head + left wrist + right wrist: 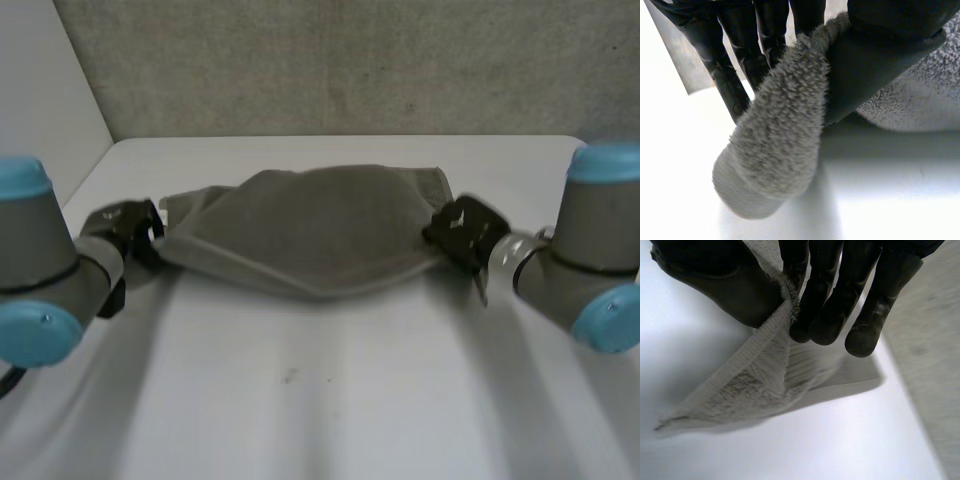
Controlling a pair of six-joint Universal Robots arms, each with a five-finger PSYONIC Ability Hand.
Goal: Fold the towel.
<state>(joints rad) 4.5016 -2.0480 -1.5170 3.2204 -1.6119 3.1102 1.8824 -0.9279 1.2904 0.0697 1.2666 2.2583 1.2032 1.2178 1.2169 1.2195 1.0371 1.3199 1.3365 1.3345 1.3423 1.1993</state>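
Grey terry towel [310, 235], stretched sideways between both hands over white bench [320, 400]. Sagging in the middle, with folds running from one grip to the other.

Pinched at one end by left hand [125, 228]. Left wrist view: fingers [730, 85] straight and close together on one side of the cloth, thumb [865, 65] pressed on the other side. Bunched end of cloth hanging in a rounded lobe below the fingertips. Rest of cloth trailing away behind the thumb. Shadow on bench under the lobe; contact with bench not resolved.

Pinched at the opposite end by right hand [462, 232]. Right wrist view: hemmed edge clamped between thumb and slightly curled fingers [830, 305]. Cloth fanning out and down from the fingertips toward the bench. Far corner lying low, at or just above the bench surface; cannot tell which.

Both grips closed on cloth, narrow. Speckled grey wall [340, 60] beyond the far bench edge, well behind the cloth.
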